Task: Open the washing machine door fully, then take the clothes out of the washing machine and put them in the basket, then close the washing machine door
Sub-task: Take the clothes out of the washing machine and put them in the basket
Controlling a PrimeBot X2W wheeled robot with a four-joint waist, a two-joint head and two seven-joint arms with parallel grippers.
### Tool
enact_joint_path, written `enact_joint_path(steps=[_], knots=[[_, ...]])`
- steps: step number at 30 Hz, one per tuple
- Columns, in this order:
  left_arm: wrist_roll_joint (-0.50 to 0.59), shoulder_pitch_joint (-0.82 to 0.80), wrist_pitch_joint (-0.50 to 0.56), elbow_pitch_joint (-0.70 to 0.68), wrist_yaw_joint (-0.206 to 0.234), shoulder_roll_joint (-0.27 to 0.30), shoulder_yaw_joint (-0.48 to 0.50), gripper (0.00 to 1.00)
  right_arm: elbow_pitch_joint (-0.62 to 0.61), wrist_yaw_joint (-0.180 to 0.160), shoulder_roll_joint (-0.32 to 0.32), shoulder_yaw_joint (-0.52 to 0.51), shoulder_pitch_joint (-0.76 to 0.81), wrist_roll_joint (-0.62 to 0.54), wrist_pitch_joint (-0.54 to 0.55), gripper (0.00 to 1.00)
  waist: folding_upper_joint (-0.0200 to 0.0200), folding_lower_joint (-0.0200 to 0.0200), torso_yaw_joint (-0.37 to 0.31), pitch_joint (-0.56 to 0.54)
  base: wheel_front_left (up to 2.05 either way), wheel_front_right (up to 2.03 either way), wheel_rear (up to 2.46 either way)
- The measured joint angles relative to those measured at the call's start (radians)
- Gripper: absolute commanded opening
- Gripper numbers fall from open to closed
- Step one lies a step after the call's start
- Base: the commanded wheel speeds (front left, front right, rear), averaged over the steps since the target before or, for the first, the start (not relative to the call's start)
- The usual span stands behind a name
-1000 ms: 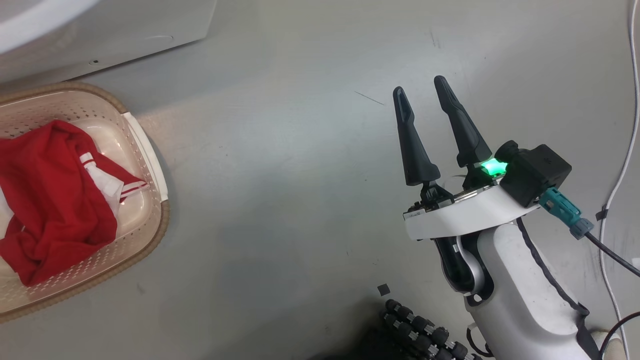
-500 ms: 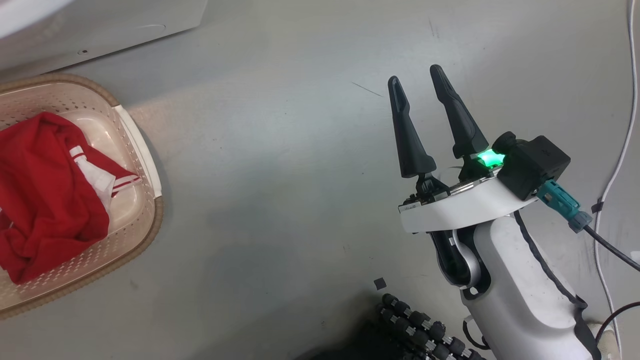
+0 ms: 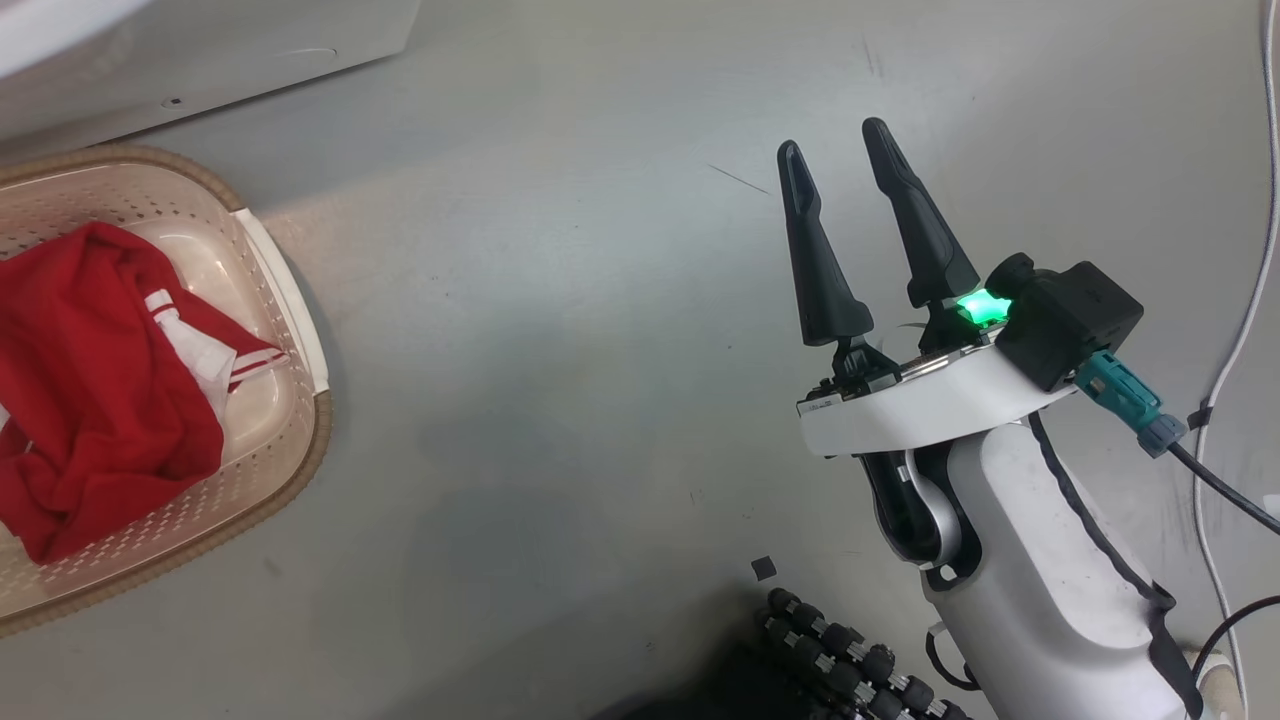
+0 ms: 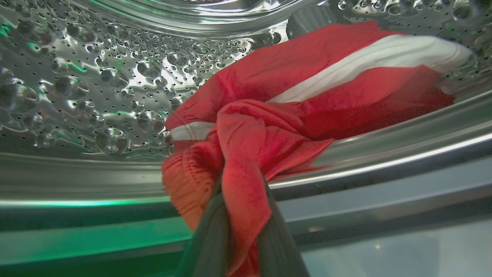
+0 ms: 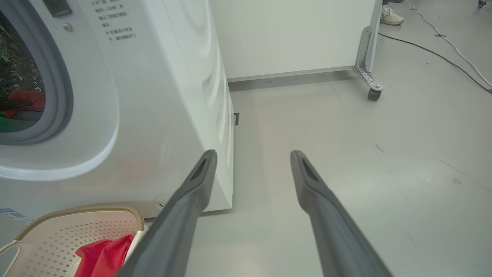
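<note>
Inside the washing machine's perforated steel drum point(image 4: 96, 77) lies a red garment with a white stripe point(image 4: 307, 88). My left gripper point(image 4: 240, 215) is shut on a fold of these clothes at the drum's front lip. More red clothes point(image 3: 90, 380) lie in the cream basket point(image 3: 300, 330), on the floor before the white washing machine point(image 5: 161, 96). My right gripper point(image 3: 835, 150) hangs open over bare floor, well to the right of the basket, with nothing between its fingers point(image 5: 192, 192). The washing machine door is out of view.
White and black cables point(image 3: 1240, 330) run along the floor at the far right. The robot's base rollers point(image 3: 850, 660) show at the bottom. A white cabinet on a castor point(image 5: 371, 92) stands behind the machine, with a person's shoe point(image 5: 391, 16) beyond it.
The head view has shifted slightly, so the camera moved. The basket with its clothes and the open right gripper stand much as before.
</note>
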Motion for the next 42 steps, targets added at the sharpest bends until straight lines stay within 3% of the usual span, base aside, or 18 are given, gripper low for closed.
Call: enact_joint_path(steps=[10,19,42], knots=[[-0.05,0.001,-0.11,-0.01,0.0,-0.083,0.008,0.0,0.018,0.0,0.0,-0.017,-0.011,-0.036,0.0,1.0,0.0,0.0,0.032,-0.019,0.0,0.0,0.0],[-0.098,0.058,-0.283,-0.067,-0.002,-0.165,0.016,0.0,0.046,0.0,-0.001,-0.038,-0.015,-0.102,0.0,1.0,0.0,0.0,0.082,-0.054,0.0,0.0,0.0],[-0.179,0.45,-0.667,-0.278,0.008,-0.373,0.018,0.0,0.136,0.029,-0.021,-0.108,0.037,-0.215,0.0,1.0,0.0,-0.0002,0.23,-0.25,0.0,0.0,0.0]])
